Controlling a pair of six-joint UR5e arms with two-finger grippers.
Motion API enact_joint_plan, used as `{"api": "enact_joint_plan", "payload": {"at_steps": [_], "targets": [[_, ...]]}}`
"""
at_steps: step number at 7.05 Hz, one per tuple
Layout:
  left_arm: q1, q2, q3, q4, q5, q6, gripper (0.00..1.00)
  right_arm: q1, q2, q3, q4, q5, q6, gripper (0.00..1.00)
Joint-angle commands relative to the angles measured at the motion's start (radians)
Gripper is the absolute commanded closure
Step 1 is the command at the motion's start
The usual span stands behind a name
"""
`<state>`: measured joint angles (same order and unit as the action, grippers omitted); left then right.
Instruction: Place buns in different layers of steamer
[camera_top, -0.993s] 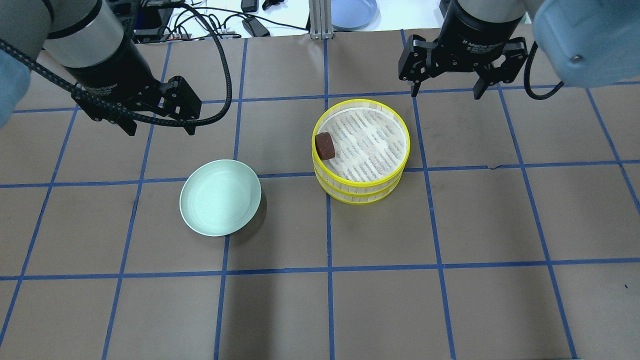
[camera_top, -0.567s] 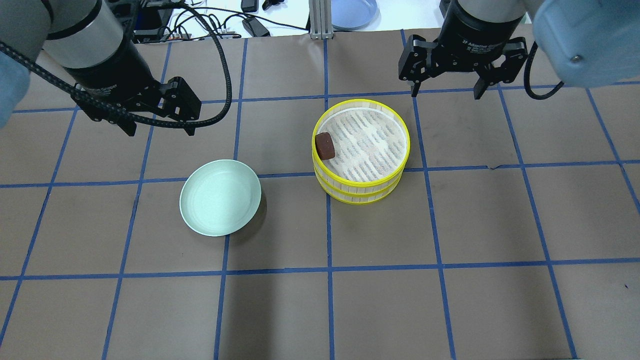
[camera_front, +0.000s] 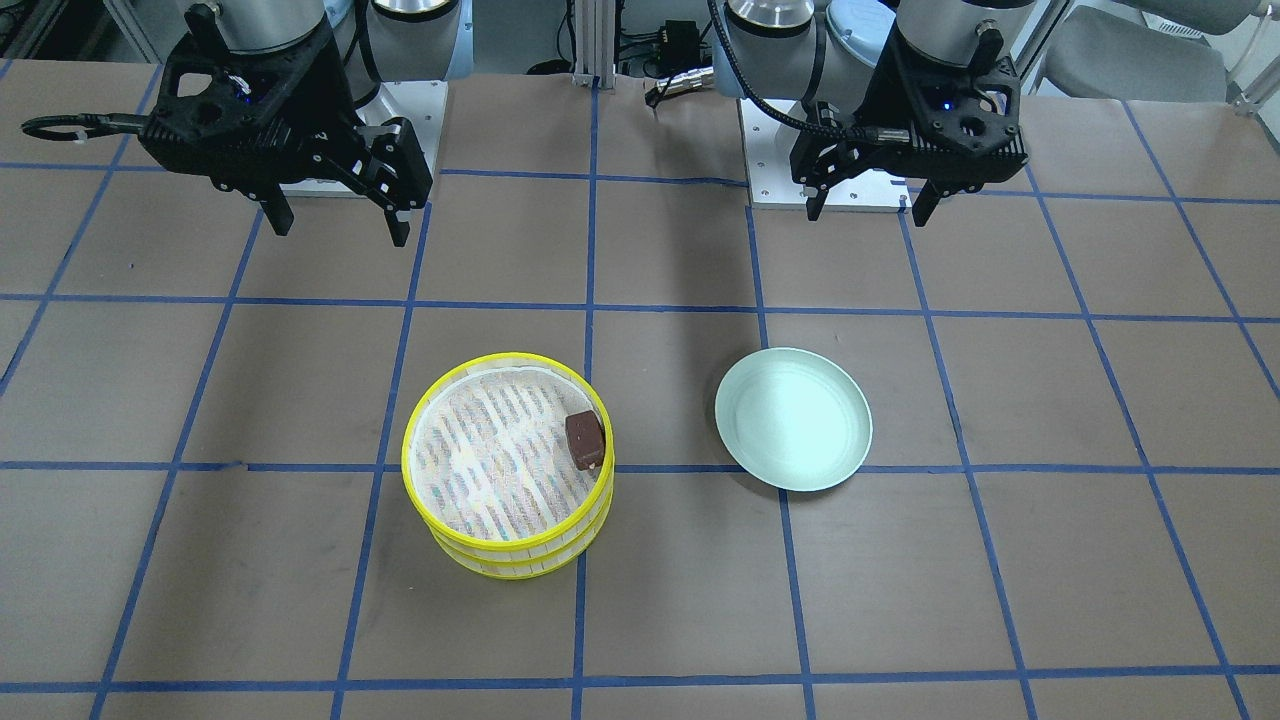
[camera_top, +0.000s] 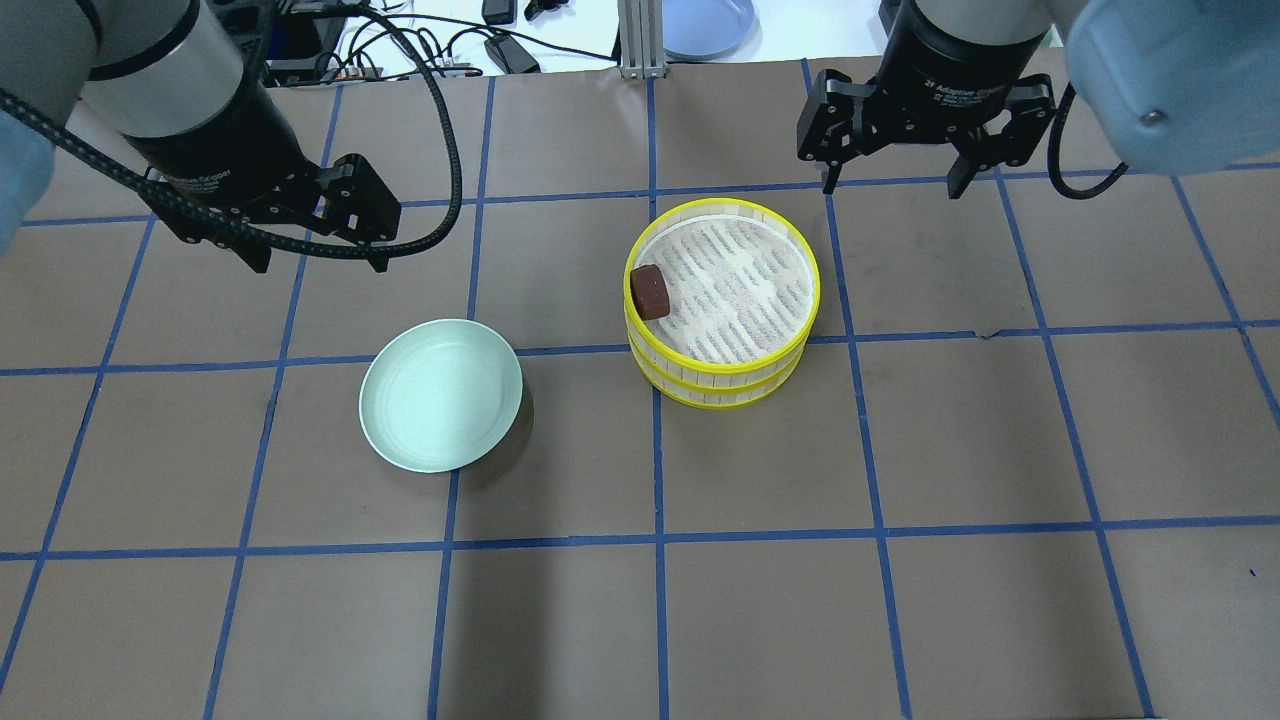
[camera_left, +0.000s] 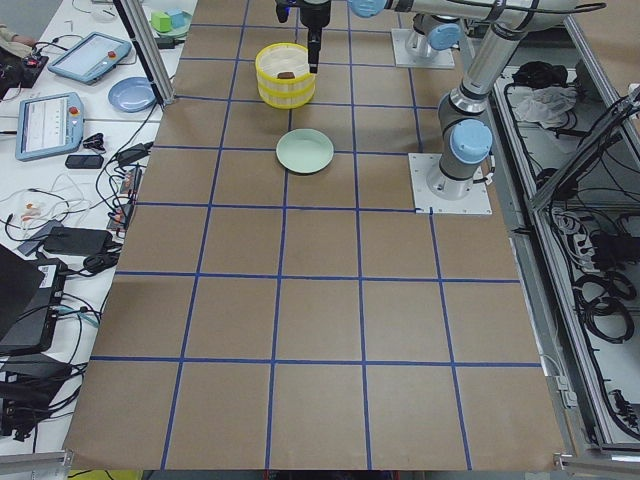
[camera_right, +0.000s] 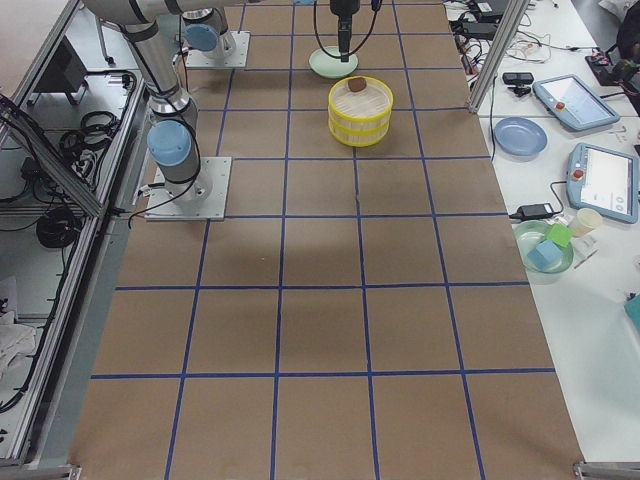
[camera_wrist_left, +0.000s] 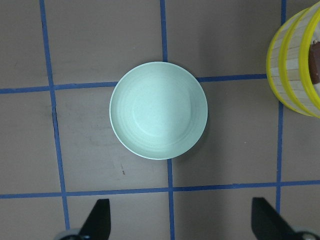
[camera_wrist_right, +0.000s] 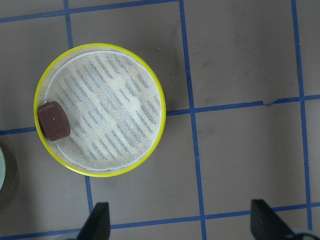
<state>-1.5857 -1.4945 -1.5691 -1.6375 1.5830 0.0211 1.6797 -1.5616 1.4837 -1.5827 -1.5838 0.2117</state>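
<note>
The steamer is two yellow-rimmed trays stacked one on the other at the table's middle. The dark reddish-brown bun lies in the top tray against its left rim, and it also shows in the right wrist view and the front view. The cream bun shows in no view. My left gripper is open and empty, up and back-left of the pale green plate. My right gripper is open and empty, behind and right of the steamer.
The green plate holds nothing and sits left of the steamer. A blue plate, cables and a metal post lie beyond the table's far edge. Tablets and small items sit on the side bench.
</note>
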Motion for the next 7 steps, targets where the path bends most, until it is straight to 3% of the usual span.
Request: {"api": "enact_joint_plan", "payload": {"at_steps": [1, 7], "targets": [[0.0, 0.014, 0.0, -0.04, 0.0, -0.001, 0.0, 0.0, 0.0, 0.001, 0.0, -0.001, 0.0, 0.0], [0.001, 0.011, -0.02, -0.038, -0.005, -0.012, 0.0, -0.002, 0.0, 0.001, 0.0, -0.001, 0.0, 0.0]]}}
